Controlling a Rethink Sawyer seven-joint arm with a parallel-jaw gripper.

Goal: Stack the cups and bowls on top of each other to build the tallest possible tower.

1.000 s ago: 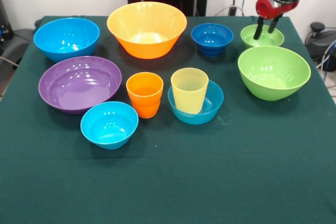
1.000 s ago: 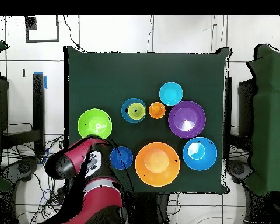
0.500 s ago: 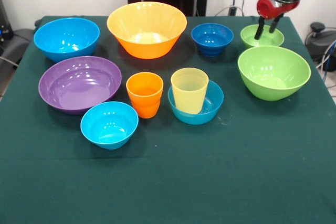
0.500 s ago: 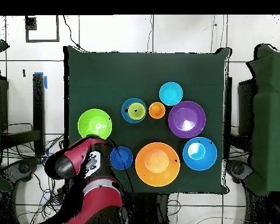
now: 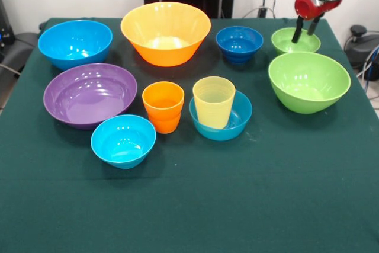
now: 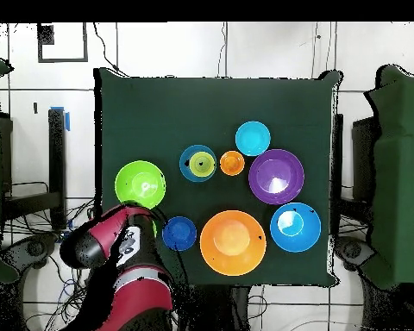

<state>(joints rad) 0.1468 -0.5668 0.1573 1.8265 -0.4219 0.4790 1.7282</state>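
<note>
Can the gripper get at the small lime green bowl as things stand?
Probably yes. The gripper hangs open just above the small lime green bowl, which sits alone with nothing inside it; the large lime green bowl is close beside it.

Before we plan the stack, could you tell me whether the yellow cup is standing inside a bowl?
Yes, the yellow cup stands inside a small blue bowl.
</note>
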